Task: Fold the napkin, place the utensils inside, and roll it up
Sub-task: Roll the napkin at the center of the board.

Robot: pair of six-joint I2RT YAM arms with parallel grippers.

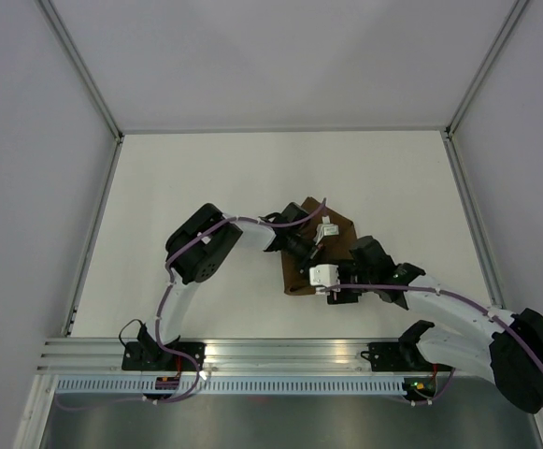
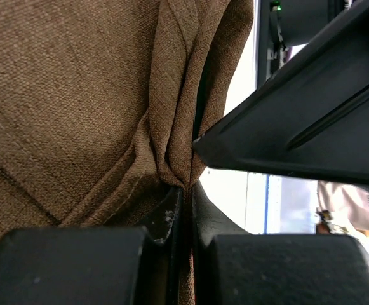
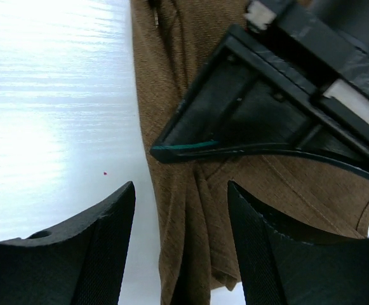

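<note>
The dark-brown napkin (image 1: 342, 228) lies folded and bunched at the table's middle. My left gripper (image 1: 310, 254) is shut on a pinched ridge of the napkin's cloth (image 2: 76, 95); the fold runs up from between its tips (image 2: 185, 194). My right gripper (image 1: 320, 285) is open, and its fingers straddle the napkin's gathered edge (image 3: 190, 216) without touching it (image 3: 181, 185). The left gripper's black body (image 3: 267, 121) sits just beyond the right fingers. A right finger (image 2: 298, 127) shows close beside the pinch in the left wrist view. The utensil is hidden.
The white table (image 1: 206, 187) is bordered by metal rails (image 1: 93, 224) at the left and right, with grey walls around. The arm bases stand on the aluminium rail (image 1: 280, 360) at the near edge. The two wrists are crowded together over the napkin.
</note>
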